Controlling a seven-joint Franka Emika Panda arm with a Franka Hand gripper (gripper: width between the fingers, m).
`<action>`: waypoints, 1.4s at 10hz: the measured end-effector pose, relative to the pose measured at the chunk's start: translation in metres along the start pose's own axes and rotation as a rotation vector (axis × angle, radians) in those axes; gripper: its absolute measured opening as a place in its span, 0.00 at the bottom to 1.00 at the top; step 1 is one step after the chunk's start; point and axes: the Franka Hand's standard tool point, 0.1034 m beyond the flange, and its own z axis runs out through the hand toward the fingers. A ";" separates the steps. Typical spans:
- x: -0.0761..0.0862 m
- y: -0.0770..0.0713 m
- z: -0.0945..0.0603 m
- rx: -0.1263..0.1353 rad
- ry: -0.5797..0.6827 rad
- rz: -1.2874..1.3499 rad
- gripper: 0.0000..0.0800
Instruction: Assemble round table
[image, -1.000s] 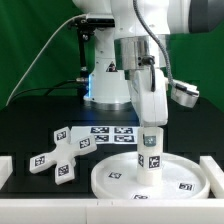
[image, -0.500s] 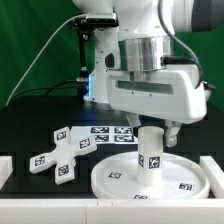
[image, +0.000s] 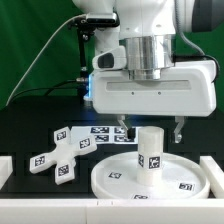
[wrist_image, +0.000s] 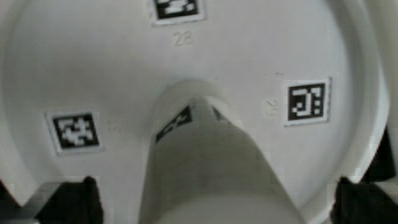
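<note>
- My gripper (image: 148, 132) is spread wide. The two fingers (image: 119, 129) hang apart from each other and the top of the post is between the pads.
- I hold nothing. The fingers touch no part, as far as I can see.
- In the exterior view the fingertips are about level with the top of the post (image: 150, 155), one on each side of it, and both are clear of it.
- The post stands upright on the disc (image: 125, 163), near the middle of the disc. It stands alone, without my support.
- The post has a square tag on its side, facing the exterior camera.
- The disc lies flat on the black table (image: 30, 130), with the rim up. Some tags are on its inner surface.
- The foot (image: 55, 155) lies tilted on the table, at the exterior view's left of the disc. It is near the disc but I cannot tell whether they touch.
- The marker board (image: 105, 137) lies on the table behind the disc, partly hidden by one finger.
- In the wrist view I look down on the post (wrist_image: 199, 160) from above, and it fills the middle of the picture. The white disc (wrist_image: 107, 70) is around it, with three tags visible.
- In the wrist view my dark fingertips (wrist_image: 71, 197) show on either side of the post, with a gap between each tip and the post.
- Whether the post is fixed in the disc or only stands on it, I cannot tell.
</note>
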 end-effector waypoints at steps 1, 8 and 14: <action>0.001 0.000 0.000 -0.010 0.000 -0.222 0.81; 0.005 0.006 -0.002 -0.063 -0.025 -0.744 0.81; 0.005 0.006 -0.001 -0.063 -0.016 -0.428 0.51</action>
